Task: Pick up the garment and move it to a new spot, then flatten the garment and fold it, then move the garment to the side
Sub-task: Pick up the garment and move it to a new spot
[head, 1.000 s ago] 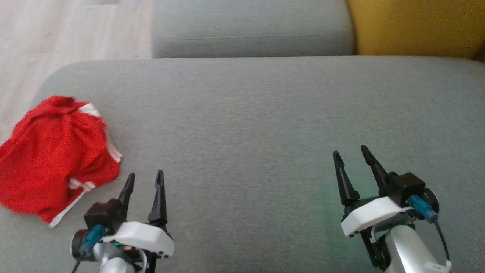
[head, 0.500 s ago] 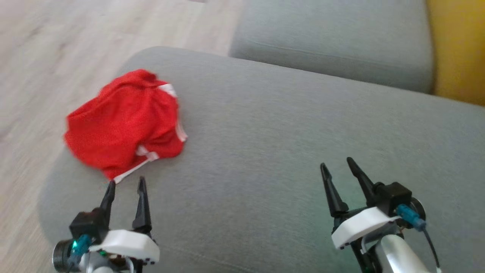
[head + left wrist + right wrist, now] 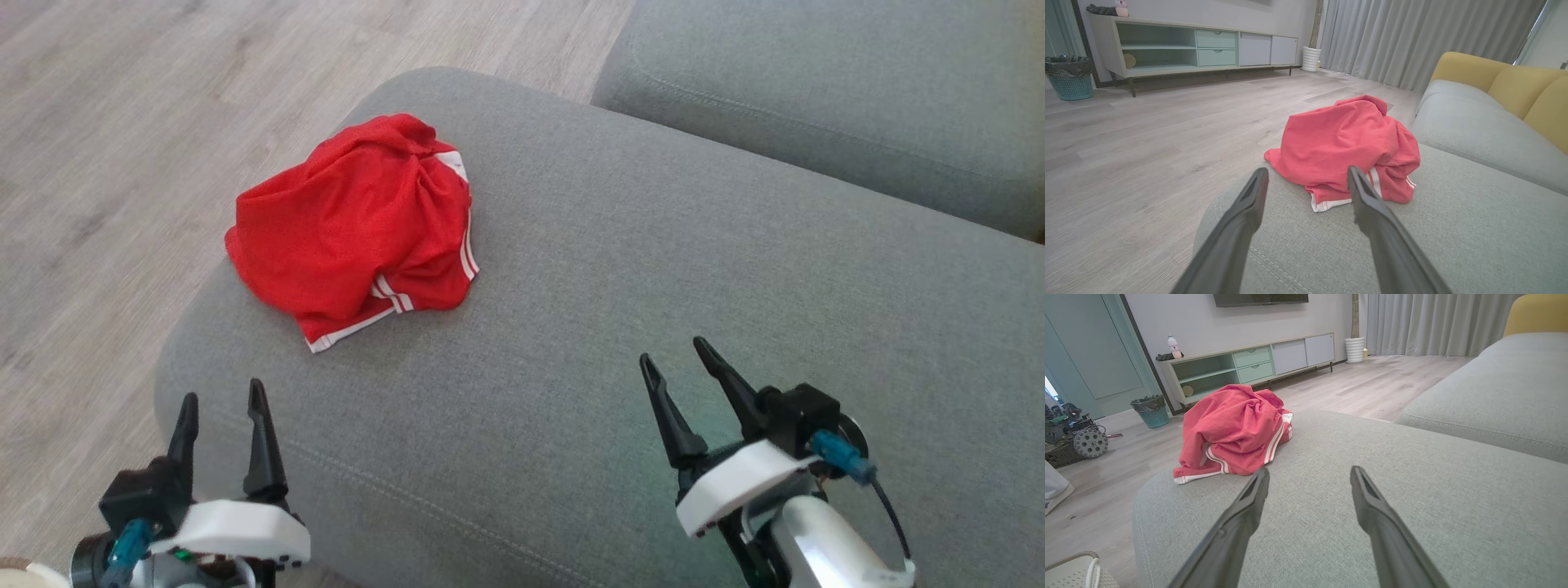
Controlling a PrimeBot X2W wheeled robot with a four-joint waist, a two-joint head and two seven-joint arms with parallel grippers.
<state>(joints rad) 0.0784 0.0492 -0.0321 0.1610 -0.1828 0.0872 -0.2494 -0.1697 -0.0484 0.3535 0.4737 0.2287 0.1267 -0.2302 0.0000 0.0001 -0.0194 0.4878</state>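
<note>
A crumpled red garment [image 3: 359,220] with white stripes lies heaped near the left end of the grey sofa cushion [image 3: 653,269]. It also lies ahead of the fingers in the left wrist view, garment [image 3: 1347,143], and to the left in the right wrist view, garment [image 3: 1233,424]. My left gripper [image 3: 220,396] hovers open over the cushion's near left corner, short of the garment, nothing between its fingers. My right gripper [image 3: 673,351] stands open over the cushion's middle right, well apart from the garment.
Wood floor [image 3: 106,163] lies beyond the cushion's left edge. A second grey cushion [image 3: 833,90] sits behind. Yellow backrests [image 3: 1515,81], a low TV cabinet [image 3: 1180,49], a bin [image 3: 1149,410], a small wheeled robot [image 3: 1069,433] and a white basket [image 3: 1073,571] are in the room.
The head camera has swung left, so the garment now sits nearer the picture's middle and more floor shows. Both grippers stay open and have swung left with the camera.
</note>
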